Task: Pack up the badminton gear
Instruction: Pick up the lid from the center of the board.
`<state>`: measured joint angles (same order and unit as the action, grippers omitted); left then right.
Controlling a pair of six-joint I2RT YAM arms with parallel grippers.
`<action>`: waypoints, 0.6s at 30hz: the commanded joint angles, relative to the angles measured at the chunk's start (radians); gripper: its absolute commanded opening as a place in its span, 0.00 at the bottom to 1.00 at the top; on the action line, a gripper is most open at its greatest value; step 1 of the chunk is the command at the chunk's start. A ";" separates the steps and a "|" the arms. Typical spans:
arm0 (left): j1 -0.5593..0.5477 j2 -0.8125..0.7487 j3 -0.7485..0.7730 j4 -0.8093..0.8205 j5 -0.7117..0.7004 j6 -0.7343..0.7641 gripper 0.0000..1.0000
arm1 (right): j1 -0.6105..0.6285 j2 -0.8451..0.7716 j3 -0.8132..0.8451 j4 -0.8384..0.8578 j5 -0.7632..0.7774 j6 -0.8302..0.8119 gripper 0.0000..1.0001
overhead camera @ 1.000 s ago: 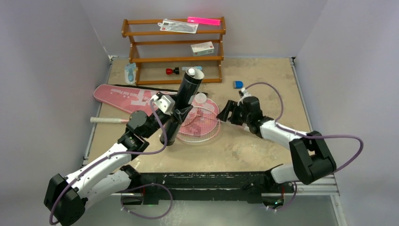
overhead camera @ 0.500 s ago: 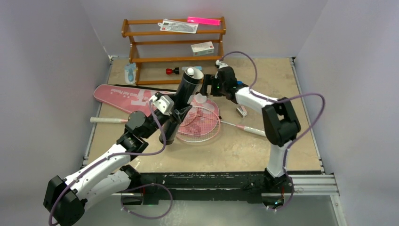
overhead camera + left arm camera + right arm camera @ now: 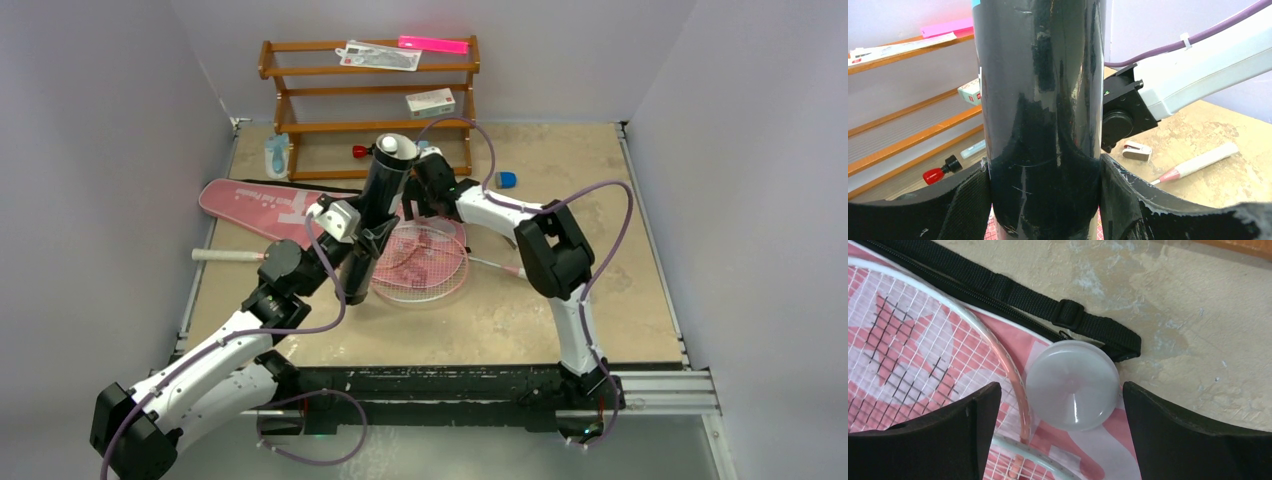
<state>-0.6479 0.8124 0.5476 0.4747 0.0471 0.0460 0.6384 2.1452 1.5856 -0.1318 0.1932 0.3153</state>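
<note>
Mostly glossy black tube [image 3: 1043, 100], scuffed; translucent cap [image 3: 1072, 385] on pink bag [image 3: 250, 205].

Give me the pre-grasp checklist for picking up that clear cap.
1. Left gripper clamped on black tube: ok.
2. Right gripper open, fingers either side of the clear cap: ok.
3. Cap lying free on the pink bag: ok.
4. Fingers clear of the racket: not ok; one hangs over its strings.
5. Height above cap: cannot tell.
</note>
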 commanded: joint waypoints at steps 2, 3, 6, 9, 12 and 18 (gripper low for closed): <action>0.011 -0.012 0.040 0.052 0.001 0.006 0.46 | 0.021 0.027 0.081 -0.057 0.150 -0.034 0.88; 0.010 -0.012 0.041 0.052 0.003 0.005 0.46 | 0.023 0.035 0.092 -0.064 0.166 -0.033 0.85; 0.010 -0.012 0.042 0.054 0.012 0.005 0.46 | 0.023 0.046 0.104 -0.067 0.198 -0.018 0.79; 0.012 -0.010 0.042 0.053 0.018 0.003 0.46 | 0.023 0.047 0.106 -0.062 0.212 -0.009 0.77; 0.012 -0.009 0.042 0.054 0.023 0.001 0.46 | 0.023 0.052 0.115 -0.067 0.212 0.003 0.79; 0.011 -0.009 0.043 0.054 0.028 0.001 0.46 | 0.023 0.007 0.081 -0.027 0.167 0.027 0.91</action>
<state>-0.6415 0.8124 0.5476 0.4736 0.0612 0.0456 0.6647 2.1910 1.6608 -0.1837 0.3500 0.3157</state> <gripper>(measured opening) 0.642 0.900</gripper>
